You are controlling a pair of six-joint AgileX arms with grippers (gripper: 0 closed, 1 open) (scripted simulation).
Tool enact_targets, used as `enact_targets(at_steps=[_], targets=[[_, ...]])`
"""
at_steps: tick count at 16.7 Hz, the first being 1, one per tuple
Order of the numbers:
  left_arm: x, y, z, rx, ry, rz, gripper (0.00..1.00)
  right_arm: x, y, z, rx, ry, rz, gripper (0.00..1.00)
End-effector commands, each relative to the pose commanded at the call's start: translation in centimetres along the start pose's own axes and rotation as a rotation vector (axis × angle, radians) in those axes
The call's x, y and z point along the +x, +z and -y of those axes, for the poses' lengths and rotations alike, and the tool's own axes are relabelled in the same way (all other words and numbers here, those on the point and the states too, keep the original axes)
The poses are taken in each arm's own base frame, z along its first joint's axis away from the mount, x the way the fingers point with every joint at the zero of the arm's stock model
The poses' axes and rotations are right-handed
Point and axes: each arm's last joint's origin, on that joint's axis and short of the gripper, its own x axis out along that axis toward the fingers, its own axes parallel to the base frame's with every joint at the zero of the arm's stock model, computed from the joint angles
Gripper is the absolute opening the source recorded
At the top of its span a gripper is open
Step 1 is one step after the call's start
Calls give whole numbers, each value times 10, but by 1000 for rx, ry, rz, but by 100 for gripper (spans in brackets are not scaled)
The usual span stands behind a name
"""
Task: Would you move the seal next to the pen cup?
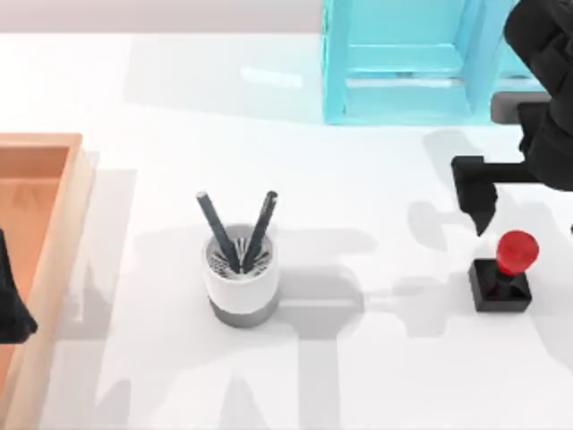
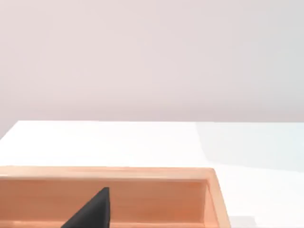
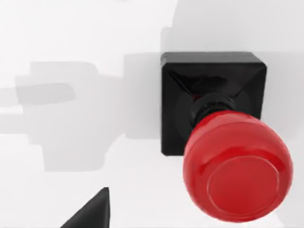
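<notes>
The red knob of the seal [image 3: 237,166] fills the right wrist view; the seal stands ungrasped on the table's right, well apart from the pen cup [image 1: 240,278]. The right gripper [image 1: 483,202] hovers just beside it, its jaws' state not discernible. Grasp and transfer remain.

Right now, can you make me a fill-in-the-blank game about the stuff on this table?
1. The seal has a round knob coloured ____.
2. The pen cup holds ____ dark pens.
3. In the top view, the seal stands to the ____ of the pen cup.
4. The right gripper hangs near the seal, while the left gripper is parked over the ____ tray.

Missing words: red; two; right; wooden
</notes>
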Motion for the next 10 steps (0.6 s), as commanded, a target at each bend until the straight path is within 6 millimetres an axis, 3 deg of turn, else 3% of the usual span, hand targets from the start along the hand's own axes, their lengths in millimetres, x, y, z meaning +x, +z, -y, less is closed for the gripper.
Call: enact_targets(at_steps=[6, 10], targets=[[0, 0, 0, 0, 0, 0, 100, 64, -2, 0, 0, 2, 5, 100], [0, 0, 0, 0, 0, 0, 100, 69, -3, 0, 0, 1, 2, 100]])
